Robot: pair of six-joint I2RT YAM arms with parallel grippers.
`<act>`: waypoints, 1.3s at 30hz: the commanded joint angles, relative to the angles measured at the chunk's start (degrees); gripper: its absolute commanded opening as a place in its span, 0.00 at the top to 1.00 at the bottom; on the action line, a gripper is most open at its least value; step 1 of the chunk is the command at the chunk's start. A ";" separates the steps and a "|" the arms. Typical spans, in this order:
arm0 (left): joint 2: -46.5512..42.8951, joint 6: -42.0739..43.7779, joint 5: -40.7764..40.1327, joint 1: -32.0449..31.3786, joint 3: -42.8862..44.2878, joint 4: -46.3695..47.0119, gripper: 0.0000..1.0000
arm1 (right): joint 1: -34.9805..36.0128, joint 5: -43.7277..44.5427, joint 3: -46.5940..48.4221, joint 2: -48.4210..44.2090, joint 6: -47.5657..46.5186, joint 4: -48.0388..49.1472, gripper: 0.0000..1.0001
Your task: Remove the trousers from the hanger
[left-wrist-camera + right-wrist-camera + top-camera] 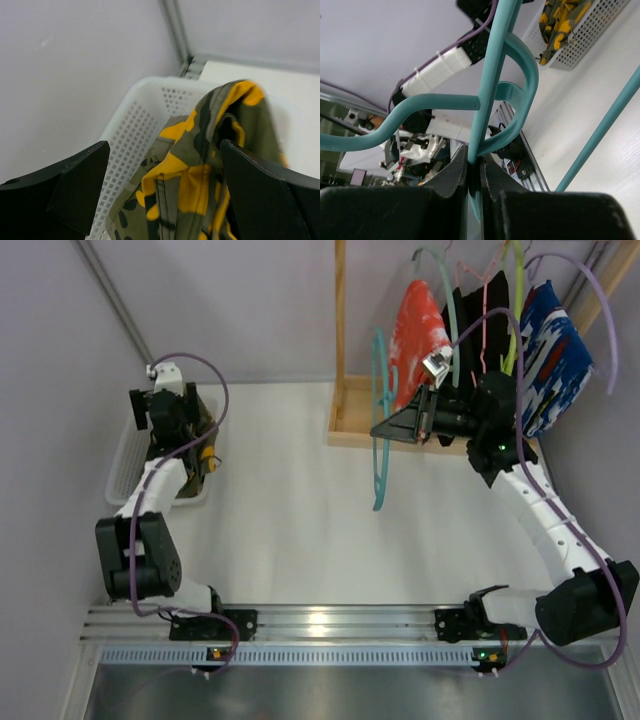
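Far left by the wall, the camouflage trousers [207, 452] are in the white basket [120, 465], off their hanger. The left gripper [170, 415] hangs right over them. In the wrist view its fingers [80, 185] are spread wide with the cloth between them, and I can't tell if either touches it, so I read that as released. The trousers are a crumpled heap, partly humped over the basket's table-side rim. There's no clean long axis, but from the top view the bundle runs roughly along the basket's length, far to near.

Mid-table [300, 520], the teal hanger [380, 455] is bare and off the rail. The right gripper [388, 430] is clamped on it, and the wrist view shows both fingers pinched tight on the thin teal rod. The hanger's long axis runs far to near in the top view. I can't tell which way the hook points.

To the right, on the wooden rack [340, 330], the red-orange trousers [415, 330], the black trousers [480, 315] and a blue-patterned garment [550, 350] are on hangers. They hang lengthwise — long axis straight down, edge-on to the arms.

My read is one pair done and at least two to go. The empty hanger in the right claw has to go somewhere first.
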 commanded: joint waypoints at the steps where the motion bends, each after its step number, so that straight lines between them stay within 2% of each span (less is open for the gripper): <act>1: -11.64 -4.07 10.63 0.02 -2.84 0.73 0.02 | -0.47 4.05 6.51 -0.16 0.46 2.03 1.00; 5: -21.56 -5.48 23.11 0.02 -4.34 -3.13 0.04 | -0.12 5.20 13.10 3.96 -0.42 -1.40 1.00; 6: -22.81 -6.09 29.83 -0.06 -3.82 -5.14 0.04 | -0.03 5.38 14.60 6.06 -0.50 -4.11 1.00; 9: -27.03 -9.69 40.59 -0.06 -2.33 -7.18 0.07 | -0.03 7.22 19.17 8.71 0.02 -6.33 1.00; 10: -27.82 -11.62 48.63 -0.06 -1.71 -8.40 0.08 | -0.03 8.71 21.01 9.33 -0.06 -6.77 1.00; 13: -29.32 -16.02 54.58 -3.39 1.98 -13.66 0.09 | 0.05 10.56 24.80 11.61 0.11 -8.61 1.00; 14: -29.67 -16.90 55.29 -6.36 3.82 -14.99 0.09 | -0.03 11.35 25.94 12.75 0.72 -8.53 1.00; 16: -30.55 -16.91 53.82 -11.55 4.88 -17.11 0.09 | -0.12 11.36 26.82 13.81 1.60 -7.57 1.00; 17: -30.82 -16.65 52.33 -16.80 5.58 -17.38 0.09 | -0.03 11.71 27.35 15.03 2.39 -7.74 1.00; 21: -29.68 -14.80 45.73 -29.90 10.06 -21.15 0.11 | 0.14 13.11 29.28 16.71 3.19 -8.52 1.00; 23: -28.01 -15.76 43.45 -34.49 12.78 -23.52 0.13 | 0.23 14.69 30.25 17.24 2.31 -9.58 1.00; 28: -24.67 -17.26 37.65 -43.29 15.61 -28.63 0.17 | 0.23 18.73 30.78 18.03 2.48 -9.85 1.00; 32: -22.21 -16.21 25.02 -51.20 16.22 -28.98 0.17 | 1.45 20.05 31.13 18.30 2.75 -10.63 1.00; 34: -19.68 -14.72 24.01 -52.70 17.89 -30.46 0.17 | 2.07 20.41 31.13 18.12 1.87 -11.34 1.00; 39: -15.01 -12.87 14.98 -57.10 22.38 -32.58 0.20 | 3.39 20.85 30.87 17.68 1.43 -11.87 1.00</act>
